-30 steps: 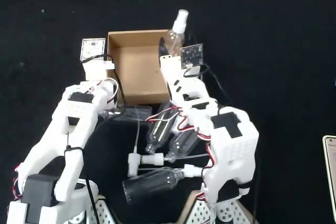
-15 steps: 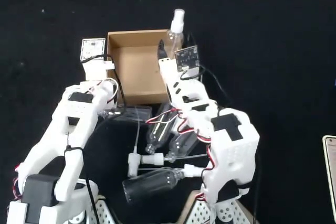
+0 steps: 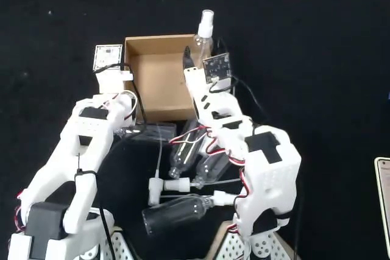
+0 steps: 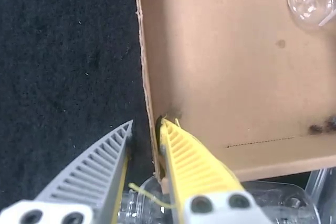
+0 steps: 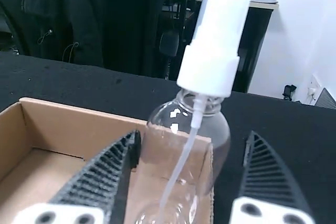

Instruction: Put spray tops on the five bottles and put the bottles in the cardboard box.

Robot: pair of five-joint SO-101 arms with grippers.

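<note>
A clear bottle with a white spray top stands upright at the far right corner of the cardboard box. My right gripper is open around the bottle, with a gap on each side. The bottle's clear base shows in a far corner of the box. My left gripper straddles the box's left wall near its front corner, yellow finger inside, grey finger outside, shut on the wall. Three more bottles lie between the arm bases.
Loose spray tops lie near the front, beside a bottle lying flat. A clear plastic piece sits in front of the box. A circuit board on my left wrist shows by the box's far left corner. A flat device is at the right edge.
My right gripper and the bottle shifted slightly left toward the box a second ago and have been still since. The left arm has not moved.
</note>
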